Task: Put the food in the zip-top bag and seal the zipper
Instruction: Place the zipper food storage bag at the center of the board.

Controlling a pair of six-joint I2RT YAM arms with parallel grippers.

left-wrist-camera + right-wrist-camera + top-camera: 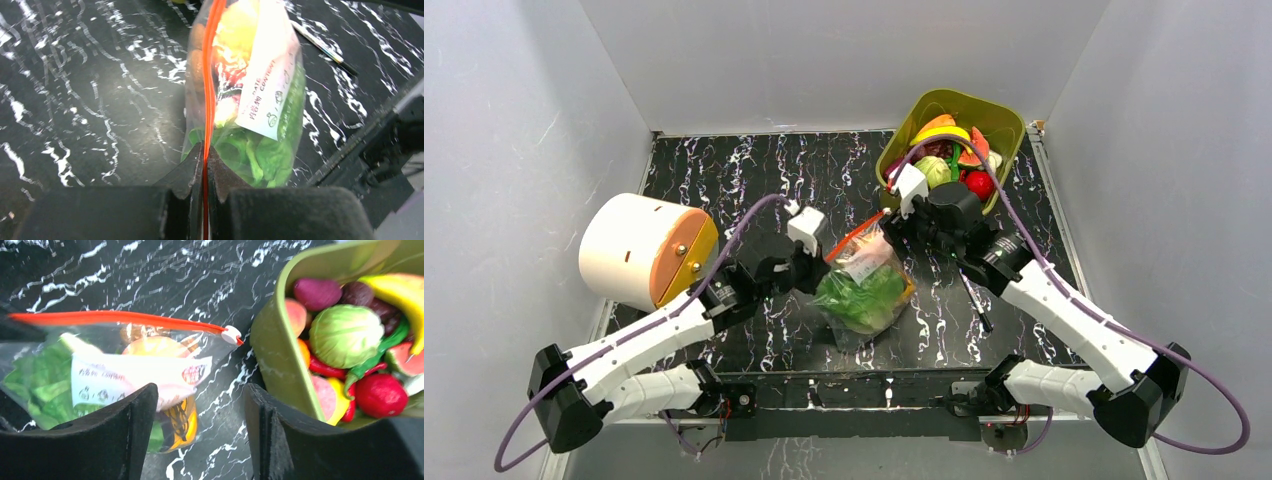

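my left claw (205, 154) pinches the zipper (210, 60) of the zip-top bag (864, 290), which lies near the olive tub (272, 340). my right claw (200, 390) gapes beside the slider tab (231, 334). a sloppy tug there could slip the zipper free.

In the left wrist view the zipper (207, 90) runs off the top edge at its far end, and its near end vanishes between the pressed-together fingers of the left gripper (205, 167). The print on the white label (265, 85) of the zip-top bag (285, 145) reads "DATE" and "CONTENT". The yellow and orange food (235, 30) behind the label is only a smear. In the right wrist view the bag's near part sits behind one finger (120, 440) of the right gripper (200, 405). The green tub (272, 350) is cut by the right and top edges.
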